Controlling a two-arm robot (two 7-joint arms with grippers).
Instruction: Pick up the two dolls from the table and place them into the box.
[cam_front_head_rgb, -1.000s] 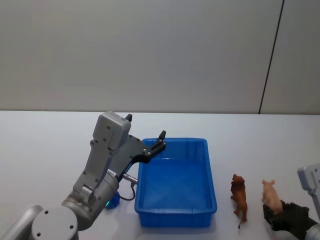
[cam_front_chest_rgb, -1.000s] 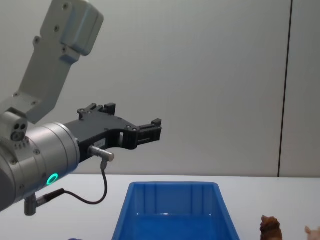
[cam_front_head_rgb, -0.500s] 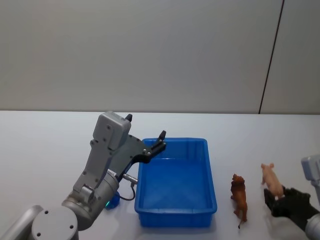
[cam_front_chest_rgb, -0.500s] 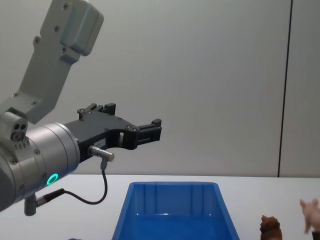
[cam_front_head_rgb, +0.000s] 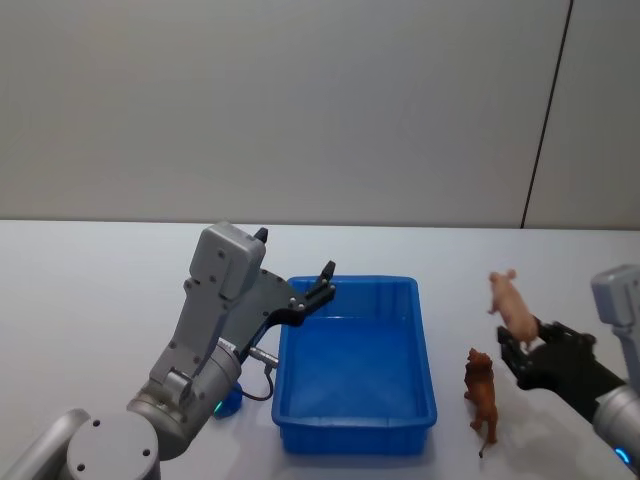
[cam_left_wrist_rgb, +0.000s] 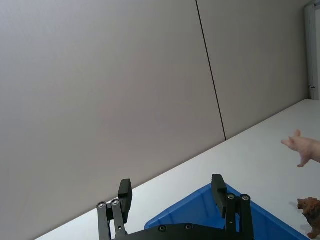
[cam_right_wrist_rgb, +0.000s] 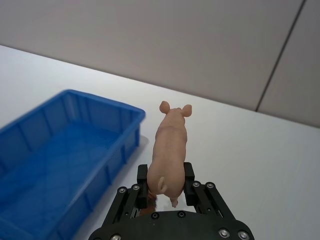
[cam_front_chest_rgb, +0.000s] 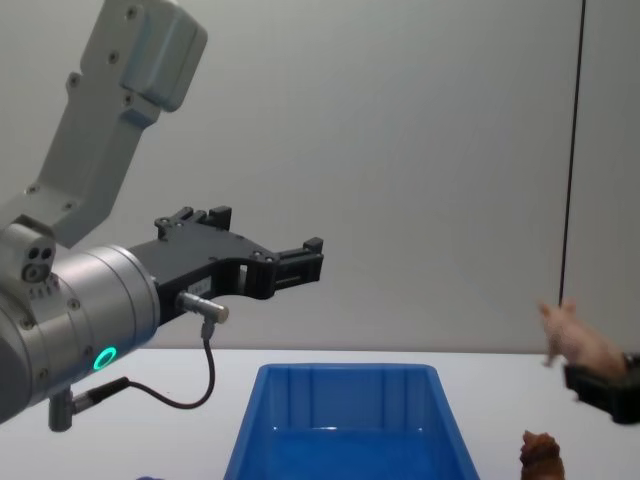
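Note:
My right gripper (cam_front_head_rgb: 517, 345) is shut on the pale pink pig doll (cam_front_head_rgb: 508, 303), holding it in the air to the right of the blue box (cam_front_head_rgb: 356, 434). From the right wrist the pig doll (cam_right_wrist_rgb: 171, 146) sits between the fingers, with the box (cam_right_wrist_rgb: 65, 150) to the left and lower. The shaggy brown doll (cam_front_head_rgb: 481, 392) stands on the white table (cam_front_head_rgb: 100, 300) between the box and my right gripper; its head (cam_front_chest_rgb: 541, 452) shows low in the chest view. My left gripper (cam_front_head_rgb: 322, 280) hovers open over the box's far left corner, holding nothing.
A small dark blue object (cam_front_head_rgb: 226, 402) lies on the table left of the box, under my left arm. A grey wall (cam_front_head_rgb: 300, 100) stands behind the table. Bare tabletop stretches to the left and behind the box.
My right gripper has lifted the pink pig doll off the table and carried it up and toward the box. The brown doll and my left arm have stayed put.

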